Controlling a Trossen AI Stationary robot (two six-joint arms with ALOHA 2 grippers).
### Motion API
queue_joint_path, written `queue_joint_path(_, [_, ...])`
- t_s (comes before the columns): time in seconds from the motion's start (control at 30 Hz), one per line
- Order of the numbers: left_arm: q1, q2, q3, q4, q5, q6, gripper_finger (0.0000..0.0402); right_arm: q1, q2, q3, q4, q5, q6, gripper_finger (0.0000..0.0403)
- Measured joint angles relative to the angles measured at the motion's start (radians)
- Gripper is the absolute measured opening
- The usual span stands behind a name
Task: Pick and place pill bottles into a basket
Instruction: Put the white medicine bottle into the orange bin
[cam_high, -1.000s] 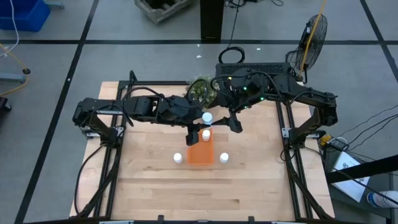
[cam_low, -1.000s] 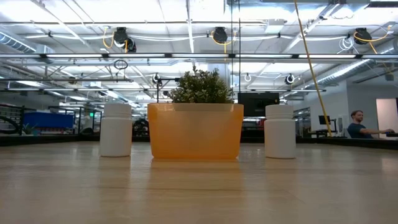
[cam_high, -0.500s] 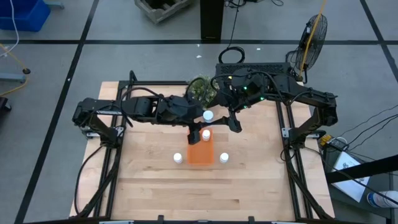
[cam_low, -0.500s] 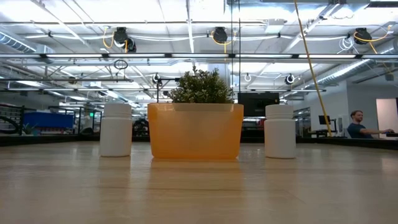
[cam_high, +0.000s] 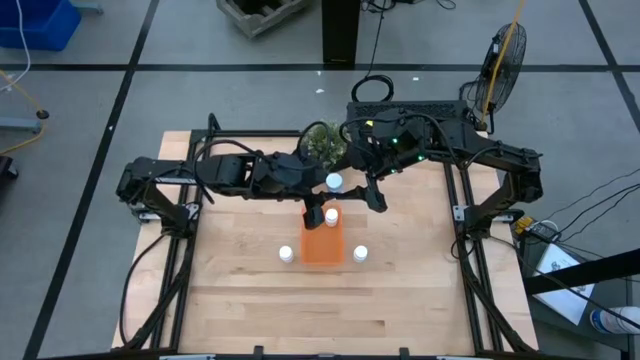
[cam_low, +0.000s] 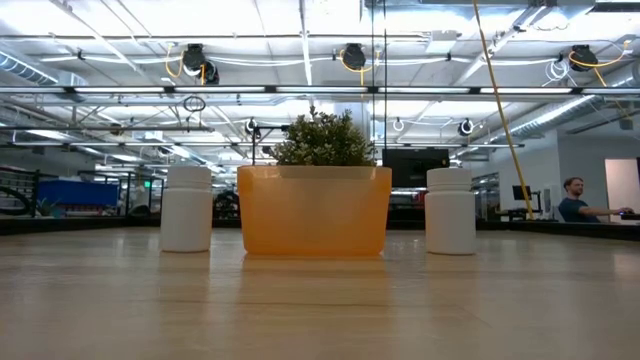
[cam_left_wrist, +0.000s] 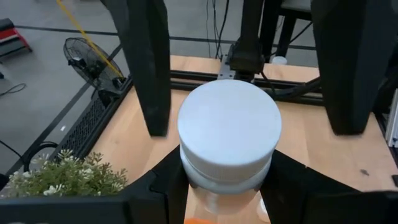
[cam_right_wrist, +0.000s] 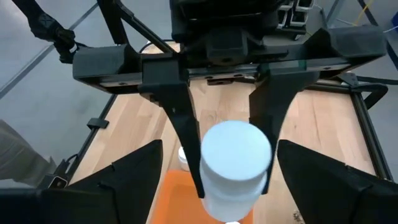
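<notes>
Two pill bottles stand on the wooden table (cam_high: 240, 300), one (cam_high: 286, 254) left of the orange tray (cam_high: 322, 246) and one (cam_high: 360, 254) right of it; the low view shows the same pair (cam_low: 186, 208) (cam_low: 450, 210) flanking the tray (cam_low: 314, 211), with the potted plant (cam_low: 323, 138) behind. A third bottle (cam_high: 331, 217) stands at the tray's far end. The left gripper (cam_high: 317, 205) hangs over that end, its fingers clamped on a white-capped bottle (cam_left_wrist: 227, 143). The right gripper (cam_high: 376, 197) hovers just beside the tray's far end; a fourth bottle (cam_high: 334, 182) shows between the two arms, and the right fingers are open around it, not yet gripping it.
</notes>
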Motion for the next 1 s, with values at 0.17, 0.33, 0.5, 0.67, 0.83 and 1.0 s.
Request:
queue_joint_path(0.17, [0.000, 0.000, -0.002, -0.014, -0.001, -0.001, 0.0163, -0.001, 0.028, 0.000, -0.009, -0.003, 0.000, 0.0276])
queue_joint_path(0.33, [0.000, 0.000, -0.002, -0.026, -0.001, 0.000, 0.0163, 0.000, 0.028, 0.000, -0.003, -0.003, -0.009, 0.0239])
queue_joint_path(0.5, [0.000, 0.000, -0.002, -0.034, 0.000, 0.003, 0.0163, -0.001, 0.015, -0.001, 0.001, -0.002, -0.008, 0.0207])
queue_joint_path(0.67, [0.000, 0.000, -0.002, -0.035, 0.012, 0.003, 0.0163, 0.000, 0.017, -0.001, -0.009, -0.001, -0.004, 0.0174])
queue_joint_path(0.83, [0.000, 0.000, -0.002, -0.036, 0.012, 0.006, 0.0163, 0.000, 0.017, -0.001, -0.007, -0.001, -0.005, 0.0144])
queue_joint_path(1.0, [0.000, 0.000, -0.001, -0.038, 0.011, 0.003, 0.0183, 0.000, 0.017, -0.001, -0.006, -0.001, -0.007, 0.0144])
